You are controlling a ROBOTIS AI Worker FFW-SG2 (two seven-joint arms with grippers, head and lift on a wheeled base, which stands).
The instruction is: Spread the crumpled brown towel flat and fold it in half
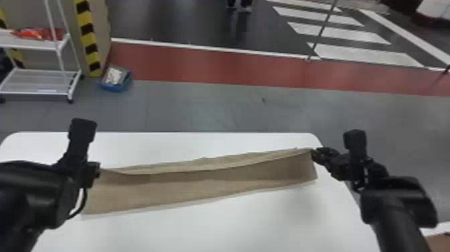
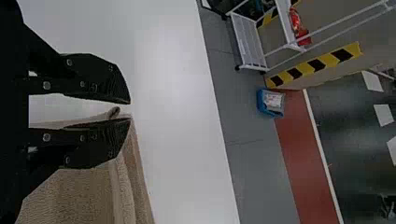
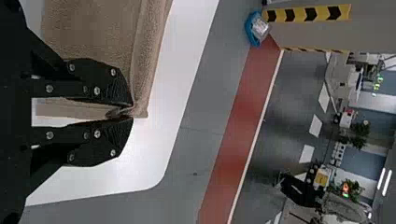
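Between the right gripper's (image 3: 132, 112) fingertips: one far corner (image 3: 140, 111) of the brown towel (image 1: 201, 192), cloth bunched and pinched, grasp loosening.

Just inside the left gripper's (image 2: 130, 110) tips: the opposite far corner (image 2: 114, 112), a small curled end lying against one finger. Fingers slightly parted, white showing beside the cloth; no clamp on it visible.

Spanning from gripper to gripper: the towel, one item, brown, drawn out as a long narrow strip on the white table (image 1: 231, 228). Far long side (image 1: 207, 165) bent over in a loose, uneven lip, higher toward the right gripper; near long side lying nearer the robot than both grippers.

Step in hand: the fold, by appearance; crumpling largely gone, finish well advanced but untidy.

Next move, as judged: left gripper either to close on its corner for one more pull, or to draw clear if placement suffices; right gripper to finish letting go of its corner.

Risk: uneven release, leaving the lip skewed, or a corner snagging on a finger and dragging the fold open.
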